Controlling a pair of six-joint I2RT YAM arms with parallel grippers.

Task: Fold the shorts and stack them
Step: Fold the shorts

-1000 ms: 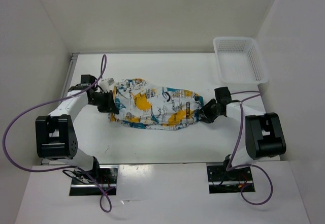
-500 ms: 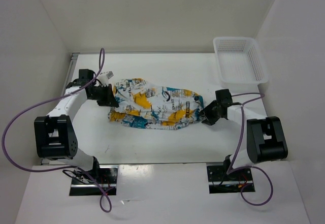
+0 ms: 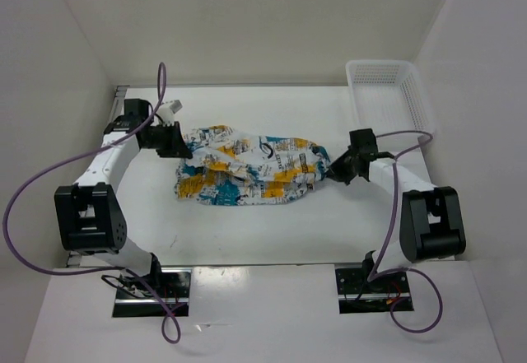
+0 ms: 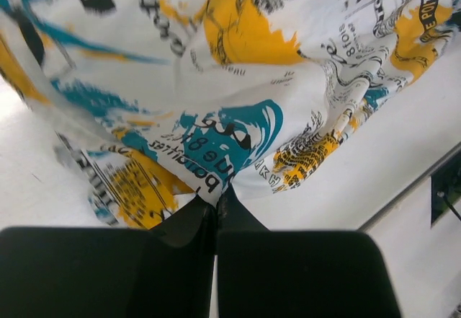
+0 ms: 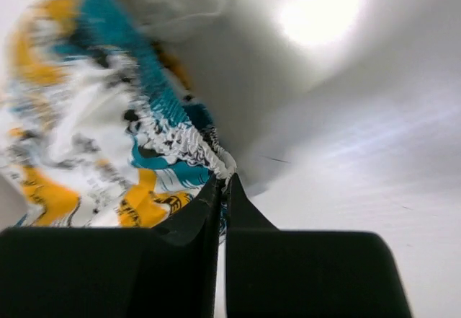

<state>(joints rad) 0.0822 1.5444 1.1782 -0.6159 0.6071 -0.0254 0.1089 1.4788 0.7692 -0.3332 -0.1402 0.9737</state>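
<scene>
The right end effector (image 5: 222, 181) has just clamped one end of the shorts (image 3: 247, 169). The left end effector (image 4: 216, 192) pinches the opposite end, so they look ready for folding.

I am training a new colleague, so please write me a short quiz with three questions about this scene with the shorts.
1. True or false: the left hand is shut on the shorts.
2. Where does the basket stand? A) at the far right corner of the table; B) between the arm bases; C) on the shorts.
3. Count: how many hands grip the shorts?

Key: 1 true. 2 A. 3 two; the right hand pinches their gathered edge.
</scene>
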